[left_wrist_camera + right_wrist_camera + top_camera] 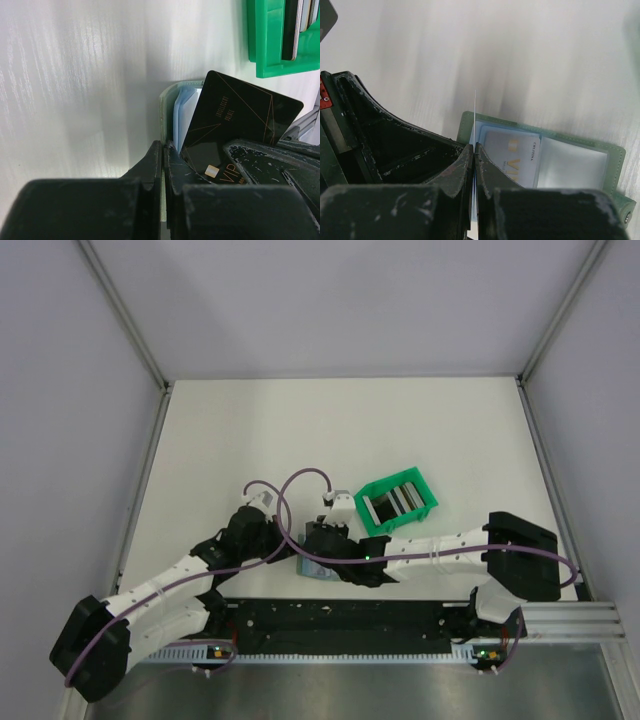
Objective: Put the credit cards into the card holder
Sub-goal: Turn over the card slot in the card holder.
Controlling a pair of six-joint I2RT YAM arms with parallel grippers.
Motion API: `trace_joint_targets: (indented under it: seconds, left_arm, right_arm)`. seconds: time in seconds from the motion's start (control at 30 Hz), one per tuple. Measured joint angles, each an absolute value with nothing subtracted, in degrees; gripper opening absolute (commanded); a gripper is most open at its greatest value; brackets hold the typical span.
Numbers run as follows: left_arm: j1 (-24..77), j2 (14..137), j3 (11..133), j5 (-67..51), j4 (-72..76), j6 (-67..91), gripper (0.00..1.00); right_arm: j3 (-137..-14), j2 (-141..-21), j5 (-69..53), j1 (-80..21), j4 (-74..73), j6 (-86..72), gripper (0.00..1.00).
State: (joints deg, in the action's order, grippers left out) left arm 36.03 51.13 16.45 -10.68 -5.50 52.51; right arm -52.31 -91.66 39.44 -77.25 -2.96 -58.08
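Note:
The grey-green card holder (616,172) lies open, its light blue sleeves up, and a whitish card (512,156) sits in one sleeve. In the top view it (312,571) peeks out under both grippers. My left gripper (163,148) is shut on the holder's cover edge (165,102). My right gripper (474,148) is shut on a black credit card (235,112) with gold lines. The card stands tilted over the holder's inside and shows edge-on in the right wrist view (475,112). In the top view the left gripper (288,540) and the right gripper (318,538) meet over the holder.
A bright green open bin (431,494) stands just right of the grippers and holds several more cards (390,503) on edge. It also shows in the left wrist view (267,45). Metal frame rails border the table on the left, right and front.

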Motion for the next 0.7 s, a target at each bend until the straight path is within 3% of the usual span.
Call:
trace_joint_targets:
  seconds: [0.7]
  left_arm:
    - [36.03,51.16,16.43,-10.68,-5.50,52.49,0.00]
  right_arm:
    - [-52.18,-88.92,39.59,-77.25,-2.20,-56.64,0.00]
